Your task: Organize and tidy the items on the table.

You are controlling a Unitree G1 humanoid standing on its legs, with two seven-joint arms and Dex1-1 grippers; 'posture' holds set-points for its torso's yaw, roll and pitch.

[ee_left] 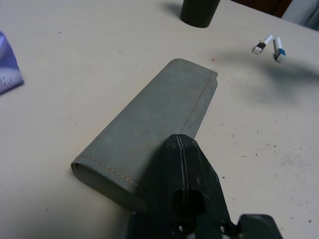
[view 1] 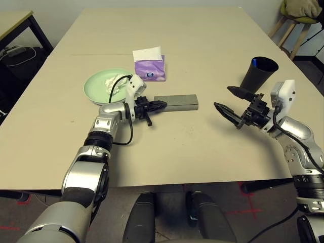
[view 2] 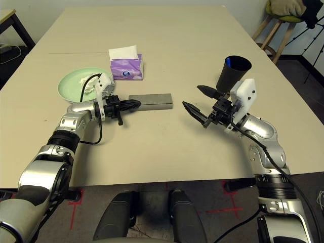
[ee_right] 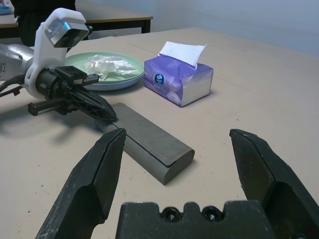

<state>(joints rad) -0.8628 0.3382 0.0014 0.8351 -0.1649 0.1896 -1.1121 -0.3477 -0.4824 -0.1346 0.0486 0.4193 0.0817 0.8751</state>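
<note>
A grey glasses case [view 1: 176, 103] lies flat mid-table. My left gripper [view 1: 161, 105] is shut, its tips against the case's left end and holding nothing; the left wrist view has these fingertips [ee_left: 182, 144] over the case [ee_left: 159, 124]. To the left sits a light green plate [view 1: 93, 88] with a crumpled white tissue [view 1: 114, 83] on it. A purple tissue box [view 1: 150, 68] stands behind the case. At the right, a black cup [view 1: 258, 76] holds a blue-capped pen [view 1: 254, 63]. My right gripper [view 1: 223, 97] hovers open in front of the cup, pointing toward the case [ee_right: 152, 144].
The beige table [view 1: 202, 147] stretches far back, and its front edge runs just below my arms. A black-legged side table [view 1: 15, 23] stands at the far left. A wooden stool [view 1: 298, 23] is beyond the back right corner.
</note>
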